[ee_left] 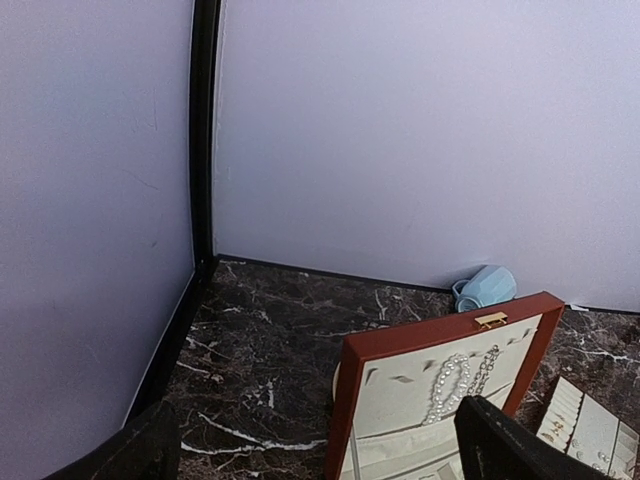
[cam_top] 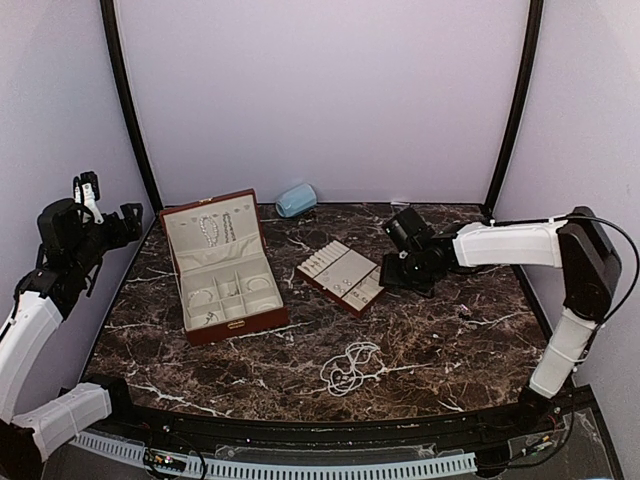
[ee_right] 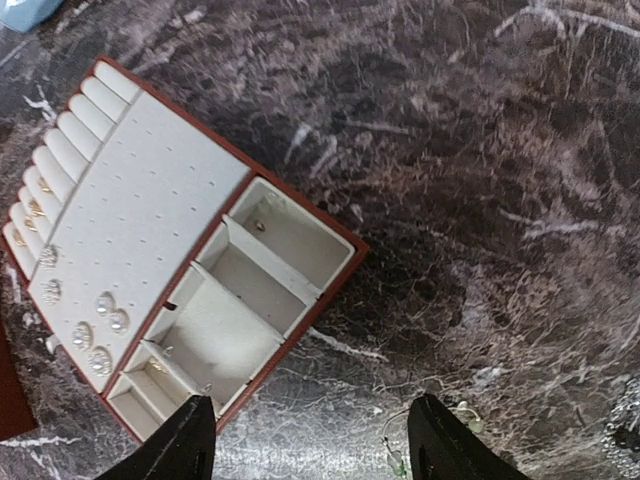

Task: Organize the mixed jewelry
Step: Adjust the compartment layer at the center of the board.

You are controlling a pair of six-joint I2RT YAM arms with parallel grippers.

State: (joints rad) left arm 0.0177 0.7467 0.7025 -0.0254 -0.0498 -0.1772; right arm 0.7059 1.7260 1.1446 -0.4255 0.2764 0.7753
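Tray (cam_top: 335, 262) beside case (cam_top: 240, 325), strands (cam_top: 350, 368) nearby

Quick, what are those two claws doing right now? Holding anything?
Left claw: open, holding nothing.
Right claw: open, holding nothing.

I see a dark marble table (cam_top: 450, 340) bearing an open case (cam_top: 240, 326), a tray (cam_top: 335, 262) just beside it, a blue object (cam_top: 296, 200) behind, and tangled bead strands (cam_top: 350, 367) in front.
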